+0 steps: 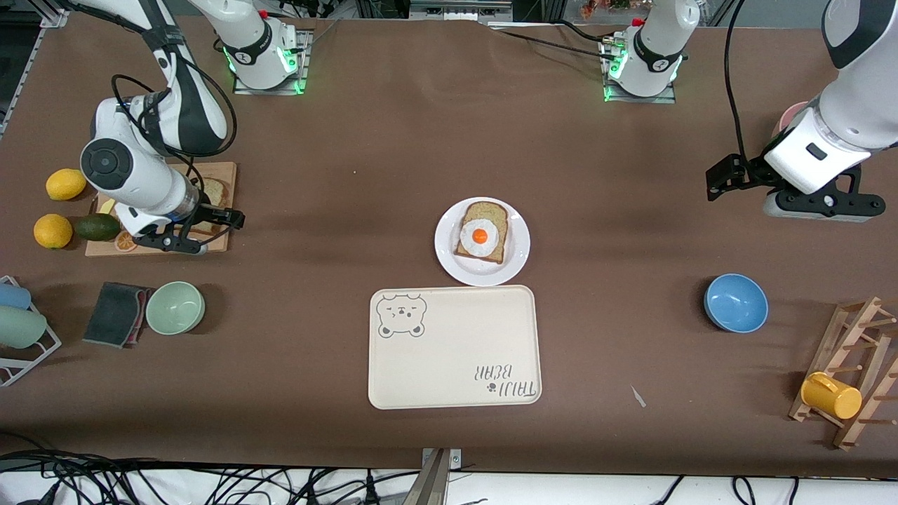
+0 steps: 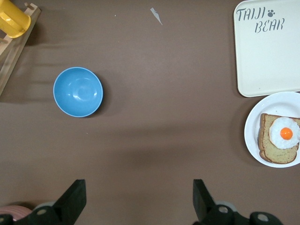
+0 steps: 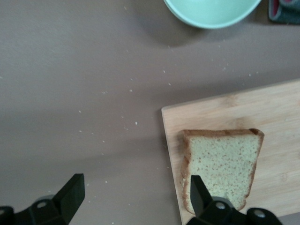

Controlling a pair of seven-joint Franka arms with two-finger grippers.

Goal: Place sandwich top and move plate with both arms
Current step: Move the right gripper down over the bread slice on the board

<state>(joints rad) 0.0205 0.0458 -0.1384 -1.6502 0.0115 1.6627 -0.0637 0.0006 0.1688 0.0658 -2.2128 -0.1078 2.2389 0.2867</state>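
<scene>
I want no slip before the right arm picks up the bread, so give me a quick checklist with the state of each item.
1. Right gripper open: ok.
2. Right gripper centred over the sandwich top: not ok, one finger is over the slice and the other is over bare table.
3. Sandwich top lying flat on the cutting board: ok.
4. Plate holds bread with the egg uncovered: ok.
5. Left gripper open, waiting away from the plate: ok.
</scene>
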